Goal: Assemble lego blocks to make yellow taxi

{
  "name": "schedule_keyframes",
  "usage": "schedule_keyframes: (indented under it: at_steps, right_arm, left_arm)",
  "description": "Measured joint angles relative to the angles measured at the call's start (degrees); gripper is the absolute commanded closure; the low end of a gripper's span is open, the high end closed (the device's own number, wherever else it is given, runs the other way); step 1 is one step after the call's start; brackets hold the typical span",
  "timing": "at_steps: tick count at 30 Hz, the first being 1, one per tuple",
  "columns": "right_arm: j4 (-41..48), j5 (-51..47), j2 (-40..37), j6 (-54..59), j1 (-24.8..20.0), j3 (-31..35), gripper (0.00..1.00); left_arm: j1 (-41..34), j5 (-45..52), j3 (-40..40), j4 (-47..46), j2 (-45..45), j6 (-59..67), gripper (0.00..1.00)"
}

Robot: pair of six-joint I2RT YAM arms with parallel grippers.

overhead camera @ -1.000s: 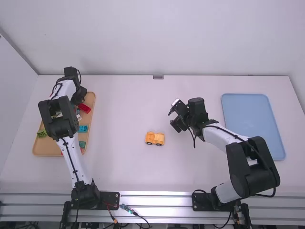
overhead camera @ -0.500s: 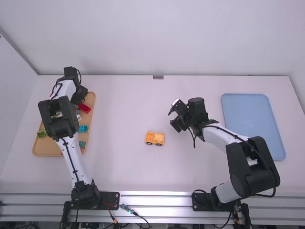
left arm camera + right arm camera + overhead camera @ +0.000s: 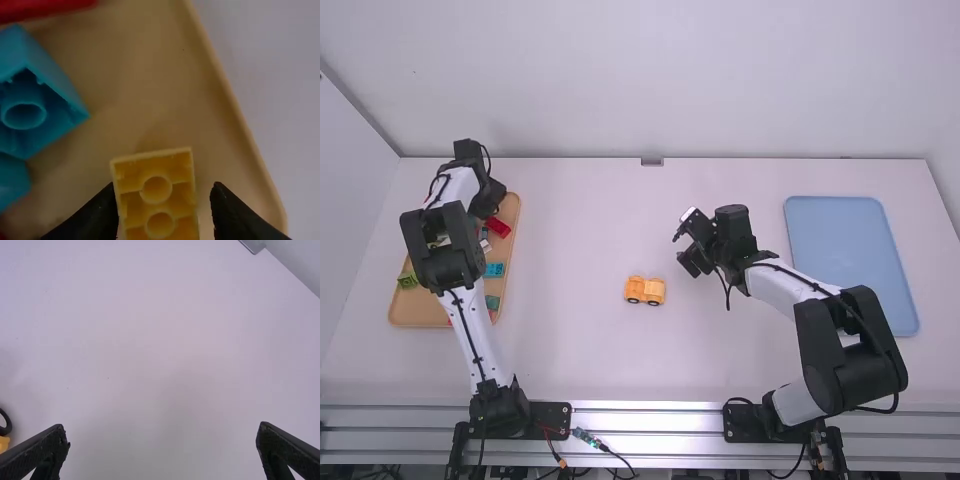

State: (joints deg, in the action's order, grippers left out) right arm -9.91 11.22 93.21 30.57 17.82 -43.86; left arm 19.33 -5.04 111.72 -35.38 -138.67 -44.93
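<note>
Yellow Lego brick (image 3: pixel 157 195): in the left wrist view, on the tan tray (image 3: pixel 235 105), its hollow underside and 2 round tubes facing the camera.
Left end effector (image 3: pixel 164 187): parted around the brick, not clamped; the finger on the teal Lego brick's (image 3: pixel 47 107) side is just beside it or touching, I cannot tell which, while the finger on the rim side stands apart.
Centring: best to even out those 2 gaps before closing, so neither finger drags or twists the brick.
Squeeze: square to the brick's 2 long walls, gently, then straight up past the tray rim.
Part-built taxi (image 3: pixel 645 291): in the high view, on the bench (image 3: pixel 580 230) between the arms, wheels fitted; the left arm (image 3: pixel 450 245) reaches over the tray.
Flip: the brick probably needs turning before it can press onto studs.
Right end effector (image 3: pixel 162 429): in the right wrist view, spread wide above the bench, holding nothing.
Wheel (image 3: pixel 5 422): at that view's edge, beside a bit of yellow; the right arm (image 3: pixel 810 300) could likely steady the taxi during pressing.
</note>
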Motion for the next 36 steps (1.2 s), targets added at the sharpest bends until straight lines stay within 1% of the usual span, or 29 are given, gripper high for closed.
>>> schedule_keyframes:
  at_steps: [1,3,5,7,10,13,15,18,19,22,24,28,31,33,34,36]
  right_arm:
    - [0.02,-0.02,0.00,0.02,0.00,0.00,0.01]
    - [0.00,-0.04,-0.02,0.07,0.00,-0.02,0.01]
    - [0.00,-0.02,-0.02,0.02,0.00,0.00,0.01]
    - [0.02,-0.02,-0.02,0.02,0.00,-0.02,0.01]
    - [-0.04,-0.02,-0.02,0.02,0.02,0.00,0.01]
    - [0.00,-0.02,0.00,0.07,0.02,0.00,0.01]
    - [0.00,-0.02,-0.02,0.04,0.00,0.00,0.01]
    - [0.00,-0.02,-0.02,0.00,0.00,0.00,0.01]
    - [0.02,-0.02,-0.02,0.02,0.00,0.00,0.01]
    - [0.00,-0.04,-0.02,0.04,0.00,0.00,0.01]
    - [0.02,0.00,-0.02,0.02,0.02,0.00,0.01]
    - [0.02,0.00,-0.02,0.02,0.00,0.00,0.01]
    - [0.15,-0.02,-0.02,0.02,0.02,0.00,0.01]
    - [0.20,-0.04,0.00,0.02,0.02,0.00,0.01]
    - [0.22,-0.04,0.00,0.07,0.00,0.00,0.01]
    - [0.17,-0.02,0.00,0.04,0.02,0.00,0.01]
  left_arm:
    - [-0.02,0.15,0.00,-0.07,0.00,-0.02,0.56]
    - [-0.02,0.37,0.00,-0.09,0.00,0.02,0.56]
    - [0.00,0.57,0.00,-0.11,0.00,0.28,0.53]
    - [0.00,0.63,0.00,-0.20,0.02,0.46,0.52]
    - [-0.02,0.81,0.00,-0.59,0.04,0.74,0.46]
    - [-0.02,0.96,0.00,-0.74,0.09,1.03,0.45]
    - [0.00,0.96,0.00,-0.98,0.15,1.03,0.48]
    - [0.00,0.94,0.00,-1.25,0.15,1.03,0.57]
    - [0.00,0.94,0.00,-1.27,0.15,0.98,0.57]
    - [0.00,1.11,0.00,-1.40,0.15,1.07,0.64]
    - [0.00,1.75,0.00,-1.40,0.15,1.07,0.66]
    - [0.00,2.25,0.00,-1.40,0.15,1.05,0.67]
    - [0.00,2.32,0.00,-1.42,0.15,1.03,0.73]
    - [0.00,2.34,0.00,-1.42,0.15,1.05,0.81]
    - [0.00,2.36,0.00,-1.42,0.15,1.03,0.83]
    - [0.00,2.43,0.00,-1.44,0.15,0.87,0.90]
